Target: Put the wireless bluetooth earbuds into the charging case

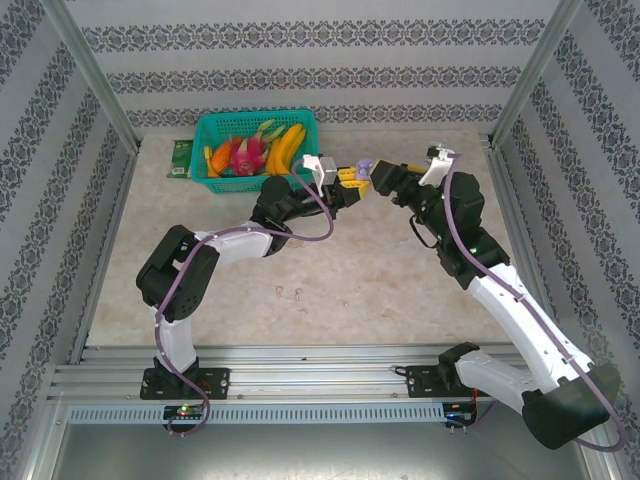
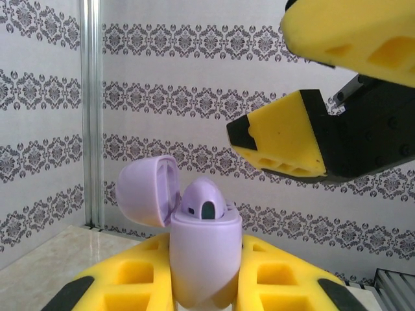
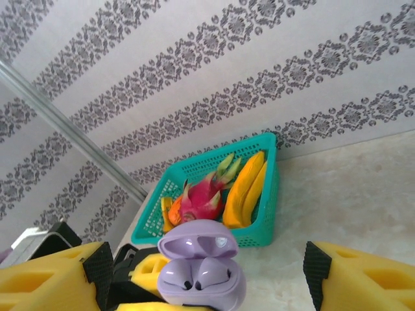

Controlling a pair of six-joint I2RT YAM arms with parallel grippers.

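Note:
A pale purple charging case (image 2: 205,253) stands upright, with my left gripper (image 2: 205,291) shut on it between yellow fingers. Its lid (image 2: 148,191) is flipped open. Two pale purple earbuds (image 3: 183,275) (image 3: 218,275) sit side by side in the case (image 3: 202,285); the left wrist view shows one bud (image 2: 203,201) poking out of the top. My right gripper (image 3: 206,288) is open, its fingers (image 3: 45,278) spread wide on either side of the case and apart from it. From above, both grippers (image 1: 352,178) (image 1: 385,180) meet over the back of the table. A few tiny pinkish marks are on the table.
A teal basket (image 1: 255,117) with bananas, a dragon fruit and other fruit stands at the back, left of the grippers. A small green thing (image 1: 181,157) lies beside it. Patterned walls and metal posts (image 1: 92,70) close in the table.

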